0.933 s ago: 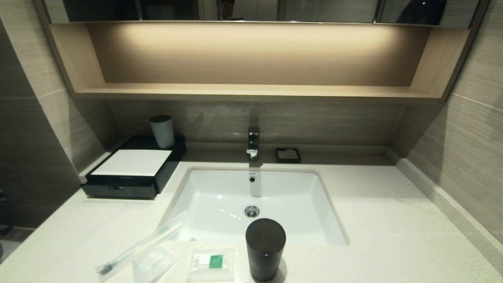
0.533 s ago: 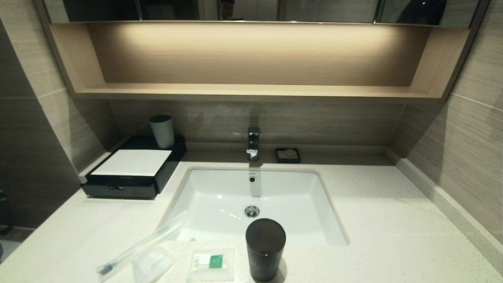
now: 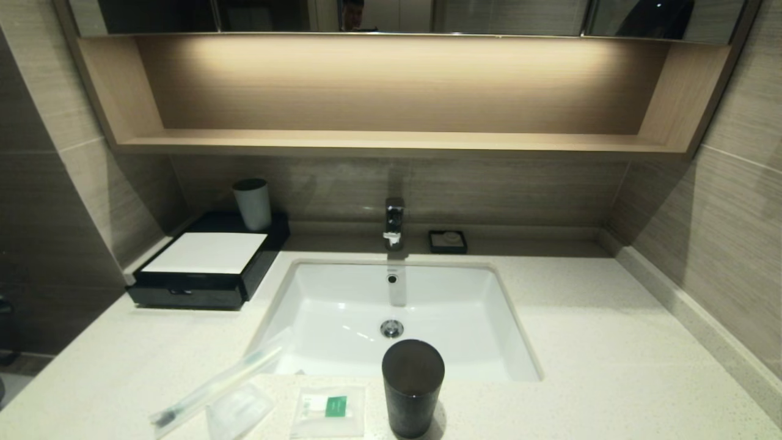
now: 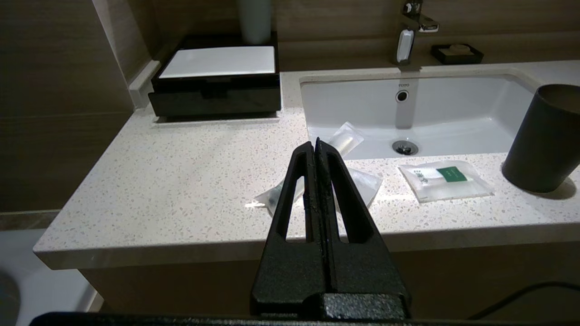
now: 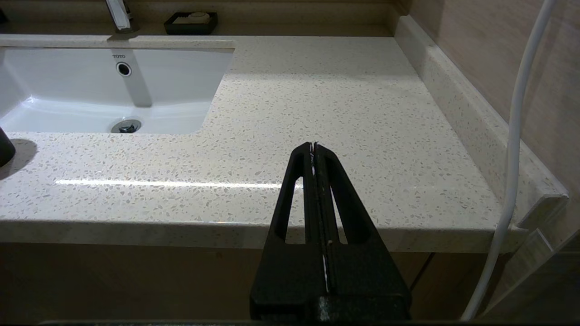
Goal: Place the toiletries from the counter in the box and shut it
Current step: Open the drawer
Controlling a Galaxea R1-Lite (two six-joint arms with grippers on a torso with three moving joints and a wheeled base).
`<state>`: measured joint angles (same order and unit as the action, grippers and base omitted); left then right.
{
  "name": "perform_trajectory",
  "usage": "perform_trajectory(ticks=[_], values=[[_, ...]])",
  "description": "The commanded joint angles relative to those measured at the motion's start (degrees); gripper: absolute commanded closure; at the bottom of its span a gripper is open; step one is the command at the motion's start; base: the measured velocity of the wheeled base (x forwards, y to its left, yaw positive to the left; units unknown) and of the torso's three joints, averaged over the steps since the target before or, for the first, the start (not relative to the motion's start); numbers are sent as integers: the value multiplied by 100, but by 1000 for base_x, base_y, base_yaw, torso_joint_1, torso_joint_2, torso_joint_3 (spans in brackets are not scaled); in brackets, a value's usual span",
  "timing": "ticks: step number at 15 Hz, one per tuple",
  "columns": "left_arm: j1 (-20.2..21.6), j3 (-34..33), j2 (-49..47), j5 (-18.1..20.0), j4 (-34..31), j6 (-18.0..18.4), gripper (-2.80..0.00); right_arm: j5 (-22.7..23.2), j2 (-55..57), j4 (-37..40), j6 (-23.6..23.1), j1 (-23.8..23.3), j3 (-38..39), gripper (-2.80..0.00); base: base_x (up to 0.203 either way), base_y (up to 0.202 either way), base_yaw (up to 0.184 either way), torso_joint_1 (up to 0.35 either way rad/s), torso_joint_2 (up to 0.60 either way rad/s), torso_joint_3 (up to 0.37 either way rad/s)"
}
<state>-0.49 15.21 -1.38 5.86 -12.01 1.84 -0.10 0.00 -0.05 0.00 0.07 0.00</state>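
Three toiletries lie on the counter (image 3: 611,342) near its front edge: a long toothbrush sleeve (image 3: 220,382) (image 4: 345,138), a small clear packet (image 3: 239,408) (image 4: 367,183) and a white sachet with a green label (image 3: 328,410) (image 4: 444,180). The black box (image 3: 208,263) (image 4: 217,81) with a white top panel stands at the back left, its drawer pushed in. My left gripper (image 4: 315,141) is shut and empty, held off the counter's front edge, in front of the toothbrush sleeve. My right gripper (image 5: 313,145) is shut and empty before the bare right part of the counter (image 5: 340,113). Neither shows in the head view.
A tall dark cup (image 3: 412,388) (image 4: 546,136) stands right of the sachet. A grey cup (image 3: 252,203) rests on the box's back. The sink (image 3: 342,318), faucet (image 3: 394,223) and a small black soap dish (image 3: 448,241) fill the middle and back. A white cable (image 5: 512,158) hangs at the right.
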Motion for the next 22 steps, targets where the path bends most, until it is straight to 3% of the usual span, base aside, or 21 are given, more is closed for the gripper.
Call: perform_trajectory(ticks=[1, 6, 11, 16, 22], values=[[0, 266, -651, 2, 66, -29, 0, 1, -1, -4, 0, 1, 9, 0, 0, 0, 0, 0, 0, 0], [-53, 602, -2227, -9, 901, -322, 0, 1, 0, -4, 0, 1, 2, 0, 0, 0, 0, 0, 0, 0], [-66, 893, -3405, 276, 1149, -445, 0, 1, 0, -4, 0, 1, 9, 0, 0, 0, 0, 0, 0, 0], [-47, 1015, -4436, 267, 1523, -622, 0, -2, 0, -4, 0, 1, 6, 0, 0, 0, 0, 0, 0, 0], [22, 1357, -5747, -377, 1543, -624, 0, 1, 0, -4, 0, 1, 9, 0, 0, 0, 0, 0, 0, 0]])
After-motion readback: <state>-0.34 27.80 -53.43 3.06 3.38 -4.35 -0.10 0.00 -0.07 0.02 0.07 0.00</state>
